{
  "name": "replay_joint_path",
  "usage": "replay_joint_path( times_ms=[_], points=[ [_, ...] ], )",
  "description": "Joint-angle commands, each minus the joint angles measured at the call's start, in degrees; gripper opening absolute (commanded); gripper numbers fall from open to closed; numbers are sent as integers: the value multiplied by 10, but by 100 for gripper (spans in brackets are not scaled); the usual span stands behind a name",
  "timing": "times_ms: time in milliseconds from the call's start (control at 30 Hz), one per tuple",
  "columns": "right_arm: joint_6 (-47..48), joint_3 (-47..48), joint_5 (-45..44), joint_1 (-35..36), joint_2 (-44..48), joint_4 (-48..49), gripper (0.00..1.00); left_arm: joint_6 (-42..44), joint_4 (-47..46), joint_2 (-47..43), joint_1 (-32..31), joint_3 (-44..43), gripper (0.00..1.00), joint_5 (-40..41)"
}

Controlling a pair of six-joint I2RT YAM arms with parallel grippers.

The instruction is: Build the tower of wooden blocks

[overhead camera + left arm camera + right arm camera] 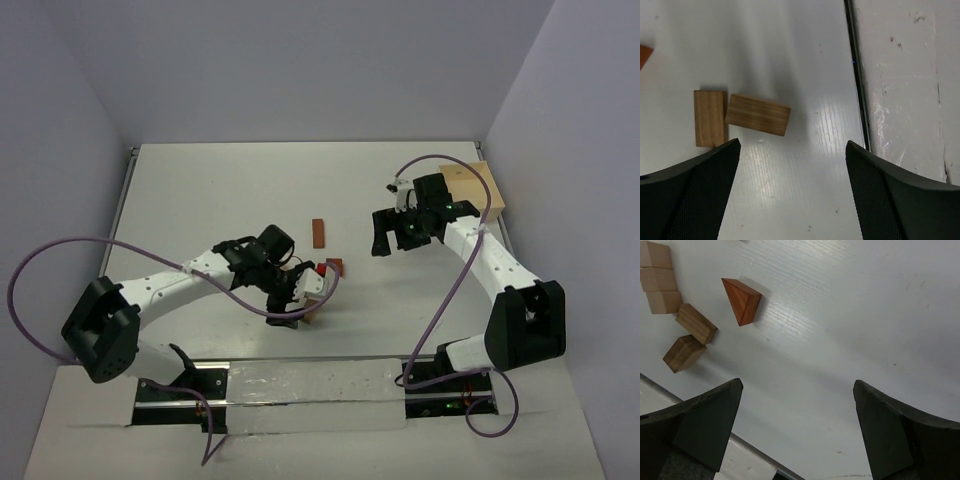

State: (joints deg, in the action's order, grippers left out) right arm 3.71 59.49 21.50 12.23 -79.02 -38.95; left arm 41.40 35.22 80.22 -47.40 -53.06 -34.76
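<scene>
The wood blocks (pixel 322 275) lie loose in a small scatter near the middle of the tabletop (pixel 200 190), a little toward its near edge. All are small, plain pieces with a visible grain, and their colour runs from pale tan to reddish-brown.

Two tan blocks show in the left wrist view. One is a short bar (pixel 710 118) lying square. The other is a slanted bar (pixel 758 114) of slightly warmer brown, with its end against the first one's long side. Both lie flat, close to the strip along the near edge.

In the right wrist view a triangular wedge (pixel 742 301), reddish-brown with a darker sloping face, lies by itself. Near it is a line of three pale cuboids (pixel 657 277), set face to face. Whether that line stands or lies flat cannot be told.

A thin reddish bar (pixel 318 232) lies alone, a little farther toward the far edge than the rest.

The left gripper (pixel 792 145) hangs over the two tan blocks, released, with its fingers spread and nothing between them. The right gripper (pixel 797 384) is also spread wide and empty, over bare tabletop toward the right edge. A pale wooden box (pixel 480 185) sits at the far right corner.
</scene>
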Motion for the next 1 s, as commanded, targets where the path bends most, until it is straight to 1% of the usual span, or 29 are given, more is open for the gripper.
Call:
replay_joint_path(
  times_ms=[0,167,333,700,967],
  points=[
    [16,14,58,-17,4,-17,99,96,30,38,-21,-30,95,-26],
    [18,10,62,-20,8,-19,100,136,24,77,-24,-48,98,-15],
    [19,10,67,-23,9,-23,100,173,15,107,-24,-63,99,15],
    [21,11,73,-26,4,-24,100,177,-23,145,-25,-77,99,43],
    [23,14,80,-27,-3,-26,100,166,-48,150,-24,-64,98,51]
  ],
)
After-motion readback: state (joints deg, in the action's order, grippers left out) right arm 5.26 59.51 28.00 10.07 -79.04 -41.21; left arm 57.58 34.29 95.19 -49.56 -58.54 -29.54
